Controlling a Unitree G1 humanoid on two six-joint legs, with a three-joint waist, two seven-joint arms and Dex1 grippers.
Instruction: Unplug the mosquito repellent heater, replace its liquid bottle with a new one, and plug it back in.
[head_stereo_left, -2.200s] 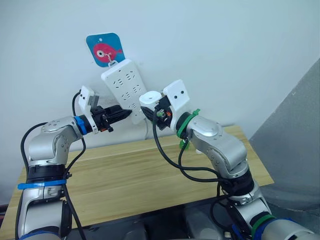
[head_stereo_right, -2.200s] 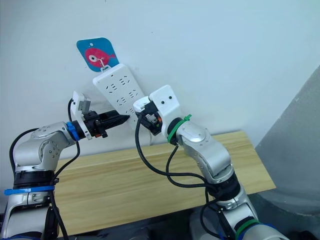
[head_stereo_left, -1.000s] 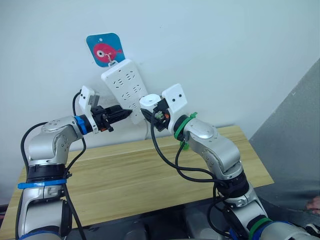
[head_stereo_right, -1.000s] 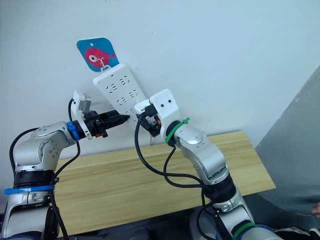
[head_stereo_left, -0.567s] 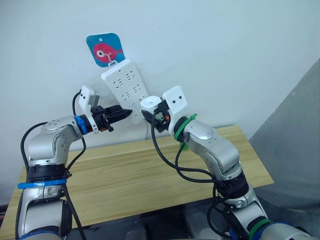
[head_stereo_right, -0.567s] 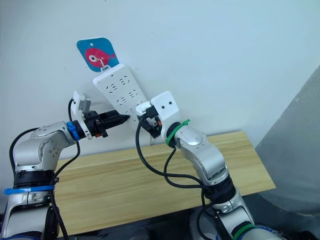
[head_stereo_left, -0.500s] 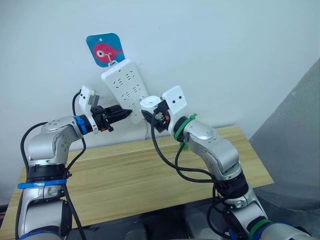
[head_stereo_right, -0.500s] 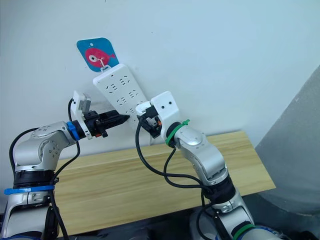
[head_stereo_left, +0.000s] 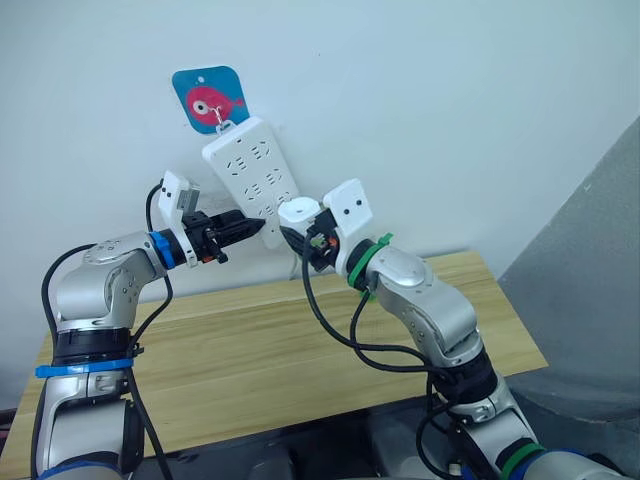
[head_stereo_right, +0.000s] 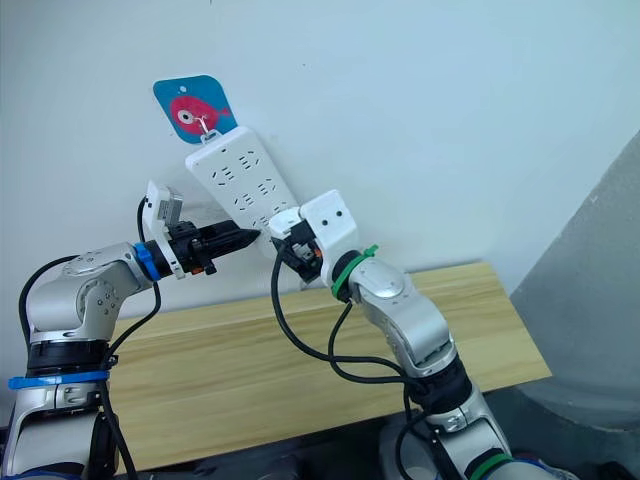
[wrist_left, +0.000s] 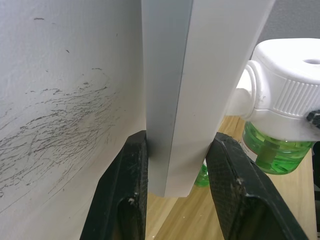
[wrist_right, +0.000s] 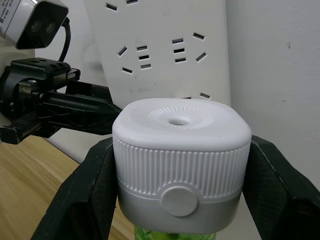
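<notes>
Compared with two seconds ago, the right gripper (wrist_right: 180, 200) has shifted slightly lower and leftward, pressing the one mosquito repellent heater (wrist_right: 181, 159) against the lower end of the single wall-hung power strip (head_stereo_left: 252, 175). Both arms reach up toward the wall. Right fingers clamp the heater's sides; the left gripper (wrist_left: 177, 192) pinches the strip's bottom edge.
</notes>
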